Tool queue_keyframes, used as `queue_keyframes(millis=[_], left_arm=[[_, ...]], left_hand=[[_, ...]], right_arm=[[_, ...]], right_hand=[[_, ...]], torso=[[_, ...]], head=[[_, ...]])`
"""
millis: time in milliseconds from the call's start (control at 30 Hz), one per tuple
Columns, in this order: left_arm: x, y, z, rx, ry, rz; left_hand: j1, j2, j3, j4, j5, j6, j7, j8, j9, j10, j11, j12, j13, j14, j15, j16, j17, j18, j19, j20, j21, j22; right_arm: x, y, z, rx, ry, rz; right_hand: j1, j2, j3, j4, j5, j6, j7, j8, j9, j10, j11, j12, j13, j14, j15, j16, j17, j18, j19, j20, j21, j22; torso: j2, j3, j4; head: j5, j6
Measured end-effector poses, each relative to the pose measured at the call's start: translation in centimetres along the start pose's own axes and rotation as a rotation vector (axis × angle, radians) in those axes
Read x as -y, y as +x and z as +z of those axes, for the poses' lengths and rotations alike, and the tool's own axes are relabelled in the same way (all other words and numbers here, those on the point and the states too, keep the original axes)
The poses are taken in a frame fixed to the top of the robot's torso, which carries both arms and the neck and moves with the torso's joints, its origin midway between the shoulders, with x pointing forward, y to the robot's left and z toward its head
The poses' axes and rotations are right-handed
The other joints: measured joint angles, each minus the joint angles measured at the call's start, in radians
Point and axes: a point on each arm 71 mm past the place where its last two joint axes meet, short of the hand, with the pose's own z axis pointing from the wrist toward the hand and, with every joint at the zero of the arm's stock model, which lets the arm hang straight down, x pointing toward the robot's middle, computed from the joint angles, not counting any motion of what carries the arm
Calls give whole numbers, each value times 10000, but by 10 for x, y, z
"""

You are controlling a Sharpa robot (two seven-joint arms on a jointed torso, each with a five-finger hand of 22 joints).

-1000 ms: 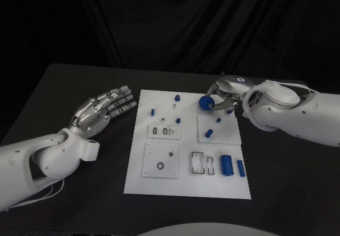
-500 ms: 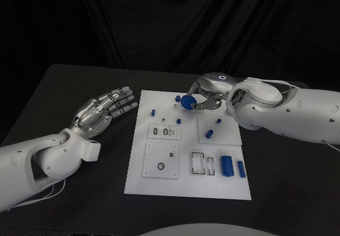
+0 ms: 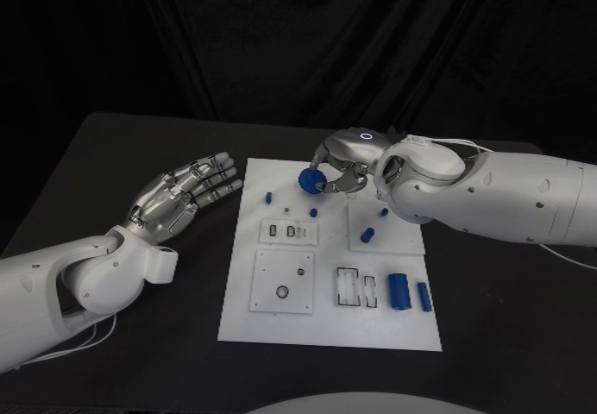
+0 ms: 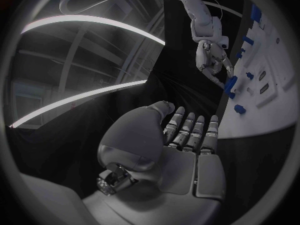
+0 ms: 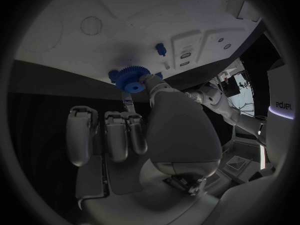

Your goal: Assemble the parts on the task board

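1. Head view: white task board [image 3: 326,297] flat in the middle of the black tabletop [image 3: 112,147]. Right hand [image 3: 342,164] above the far end of the board, holding a blue gear [image 3: 311,179] between thumb and a finger, clear of the board surface. Left hand [image 3: 185,191] just beside the board's left edge, palm sideways, fingers straight and spread apart, holding nothing. On the board: one large blue cylinder [image 3: 399,291] near the right front corner, with a thinner blue peg [image 3: 424,296] just beside it; small blue pegs [image 3: 368,233] further back, some upright.

2. Left wrist view: left hand [image 4: 181,150] with flat palm and fingers stretched side by side, empty. Beyond the fingertips, the right hand [image 4: 212,65] with the blue gear [image 4: 231,85] under it, close to the edge of the task board [image 4: 275,80].

3. Right wrist view: right hand [image 5: 144,130] with the blue gear [image 5: 130,79] pinched at the tip of the thumb, teeth visible on its rim. Other fingers [image 5: 82,135] curled down, not touching the gear. Gear near the task board [image 5: 156,20], contact not possible to tell. One small blue peg [image 5: 160,48] upright on the board close by.
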Motion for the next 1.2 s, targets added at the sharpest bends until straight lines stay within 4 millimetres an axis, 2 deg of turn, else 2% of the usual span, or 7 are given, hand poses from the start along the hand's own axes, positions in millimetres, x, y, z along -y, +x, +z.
queue_keyframes(millis=[400, 533, 567, 600, 733, 1000, 1200], left_arm=[[0, 0, 0, -13, -1, -8], [0, 0, 0, -16, -2, -9], [0, 0, 0, -18, -2, -11], [0, 0, 1, -20, -2, -12], [0, 0, 1, -24, -3, -16], [-1, 0, 1, -40, -4, -26], [-1, 1, 1, -47, -5, -31]], left_hand=[[0, 0, 0, 0, 0, 0, 0, 0, 0, 0, 0, 0, 0, 0, 0, 0, 0, 0, 0, 0, 0, 0], [0, 0, 51, 7, 0, 0, 0, 0, 0, 0, 0, 0, 0, 0, 0, 40, 0, 0, 0, 0, 0, 0], [0, 0, 60, 0, 0, 0, 0, 0, 0, 0, 0, 0, -1, 0, 0, 40, 0, 0, 0, 0, 0, 0], [0, 0, 71, -12, 0, 0, 0, 0, 0, 0, 0, 0, 0, 0, 0, 40, -1, 0, 0, 0, 0, 0], [0, 0, 71, -12, 0, 0, 0, 0, 0, 0, 0, 0, 0, 0, 0, 40, 0, 0, 0, 0, 0, 0], [0, 0, 70, -12, 0, 0, 0, 0, 0, 0, 0, 0, -1, 0, 0, 40, 0, 0, 0, 0, 0, 0], [0, 0, 69, -12, 0, 0, 0, 0, 0, 0, 0, 0, -1, 0, 0, 40, 0, 0, 0, 0, 0, 0]], right_arm=[[0, 8, 4, -216, 18, -5], [-1, 9, 4, -288, 1, -10], [-1, 9, 5, -311, 1, -14], [-1, 9, 5, -343, 2, -21], [-2, 10, 6, -443, 9, -42], [-2, 12, 10, -634, 25, -107], [-3, 14, 11, -818, 29, -141]], right_hand=[[-97, -34, 110, -49, -273, -66, -67, 240, 0, -37, 114, 0, -1, 0, 1, 0, 0, -1, 36, 36, -60, 3], [-93, -31, 267, -70, -273, -365, -44, 42, 47, -3, 148, 0, -2, 29, 30, 0, 0, -2, 39, 71, -182, 8], [-91, -29, 280, -75, -294, -474, -23, -68, 348, -3, 148, 0, -2, 29, 30, 0, 0, -1, 14, 96, -233, 8], [-91, -29, 330, -78, -310, -613, 15, -204, 1856, -3, 148, 0, -2, 29, 30, 0, 0, -1, 0, 110, -264, 8], [-92, -29, 428, -91, -450, -897, 39, -501, 2596, -3, 148, 0, -3, 29, 30, 0, 0, -1, -42, 139, -375, 7], [-40, 26, 699, -228, -500, -1539, -66, -1047, 2271, -8, 143, 0, -3, 29, 30, 0, 0, -2, -256, 69, -611, 6], [5, -19, 855, -385, -461, -1809, -128, -1242, 2043, 0, 72, 0, -3, 29, 30, -49, 0, 0, -324, 2, -743, 5]], torso=[[12, -5, 4], [12, -8, 6], [12, -8, 5], [12, -9, 5], [11, -11, -1], [8, -11, -21], [5, -7, -21]], head=[[23, -49], [22, -68], [21, -70], [21, -70], [21, -71], [37, -72], [31, -88]])
